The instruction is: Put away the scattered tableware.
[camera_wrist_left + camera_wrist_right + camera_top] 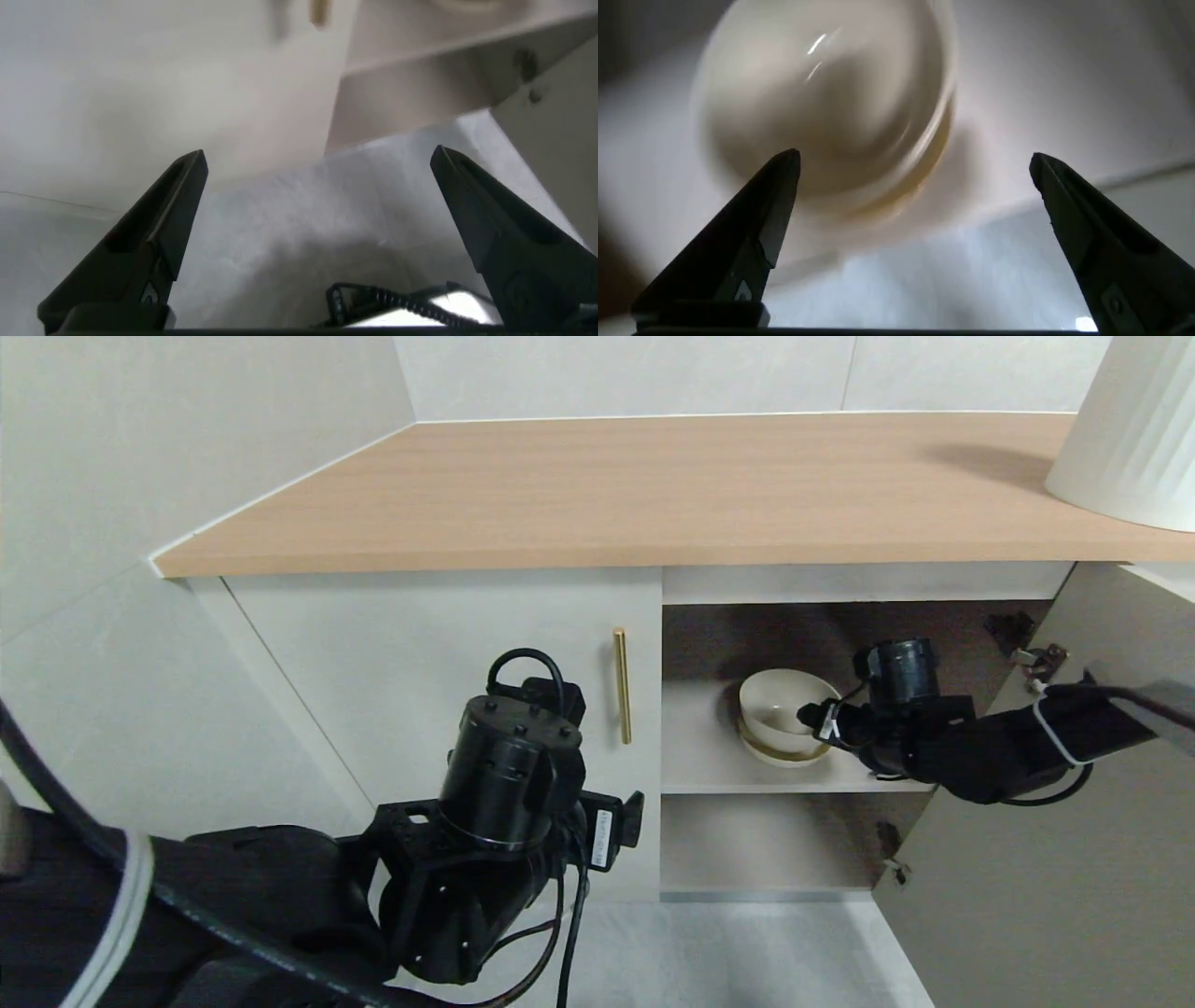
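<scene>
**A:** Where is the tableware right now?

**B:** A cream bowl [782, 705] sits on the upper shelf [695, 751] of the open cabinet, stacked on a second dish with a darker rim; the right gripper [810, 719] is inside the cabinet, just beside the bowl's near edge; its fingers are spread wide, with nothing held between them

**A:** So what does this step call for?

**B:** The bowl looks already set down, so I judge the job is a clean retreat; keep the fingers apart and draw the arm straight back out toward the robot; avoid lifting or sweeping sideways, since a fingertip catching the rim could tip the bowl off the dish below; watch the open door [1027, 859] on the right, which is close beside the arm

**A:** And the other arm?

**B:** The left gripper [318, 163] hangs low before the closed door [420, 644] with the gold handle [621, 686]; its fingers are also apart and empty, aimed at the floor; it is well clear of the shelf and best kept out of the opening
</scene>
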{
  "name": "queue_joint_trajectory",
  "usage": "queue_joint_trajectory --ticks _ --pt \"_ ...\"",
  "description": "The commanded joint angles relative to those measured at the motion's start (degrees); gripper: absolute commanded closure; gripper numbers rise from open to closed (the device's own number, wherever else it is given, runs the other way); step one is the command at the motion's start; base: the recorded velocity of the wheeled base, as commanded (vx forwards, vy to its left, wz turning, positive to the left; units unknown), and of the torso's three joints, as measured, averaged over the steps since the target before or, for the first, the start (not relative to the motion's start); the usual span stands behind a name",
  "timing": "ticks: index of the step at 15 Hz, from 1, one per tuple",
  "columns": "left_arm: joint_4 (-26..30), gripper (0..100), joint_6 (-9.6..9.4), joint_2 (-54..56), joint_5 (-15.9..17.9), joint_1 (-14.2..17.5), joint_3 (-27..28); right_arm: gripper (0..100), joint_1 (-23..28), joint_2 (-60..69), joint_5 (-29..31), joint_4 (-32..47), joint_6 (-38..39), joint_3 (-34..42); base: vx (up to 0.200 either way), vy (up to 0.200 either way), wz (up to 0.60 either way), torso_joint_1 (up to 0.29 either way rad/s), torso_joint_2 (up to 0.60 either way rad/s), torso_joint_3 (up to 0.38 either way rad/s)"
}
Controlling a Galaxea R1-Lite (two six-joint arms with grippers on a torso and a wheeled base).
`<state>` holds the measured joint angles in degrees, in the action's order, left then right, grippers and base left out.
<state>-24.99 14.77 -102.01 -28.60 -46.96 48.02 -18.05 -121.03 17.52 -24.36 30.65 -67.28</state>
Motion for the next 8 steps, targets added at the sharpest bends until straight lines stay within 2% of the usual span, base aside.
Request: queue_joint_trajectory --ticks 1,3,6,7,8 --pt "0.3 0 -1.15 6.6 0.2 1.1 -2.0 0 -3.2 13.5 -5.6 9.6 -0.4 4.6 0.000 0.000 0.00 0.000 0.00 0.000" --pt "0.1 0 -3.00 9.5 0.1 2.1 -4.8 0 -5.0 19.8 -6.5 14.0 -0.6 8.0 0.000 0.000 0.00 0.000 0.00 0.000" --pt "-0.4 0 -4.23 12.7 -0.1 8.5 -10.3 0 -7.3 30.4 -6.7 15.5 -5.6 16.1 0.000 0.000 0.00 0.000 0.00 0.000" --pt "-0.5 0 -5.28 17.3 0.5 9.9 -12.2 0 -8.1 33.8 -6.9 16.1 -5.7 18.2 0.000 0.000 0.00 0.000 0.00 0.000" --pt "-0.5 0 -5.46 20.7 1.6 10.1 -14.0 0 -8.3 36.3 -7.1 17.2 -5.7 19.2 0.000 0.000 0.00 0.000 0.00 0.000"
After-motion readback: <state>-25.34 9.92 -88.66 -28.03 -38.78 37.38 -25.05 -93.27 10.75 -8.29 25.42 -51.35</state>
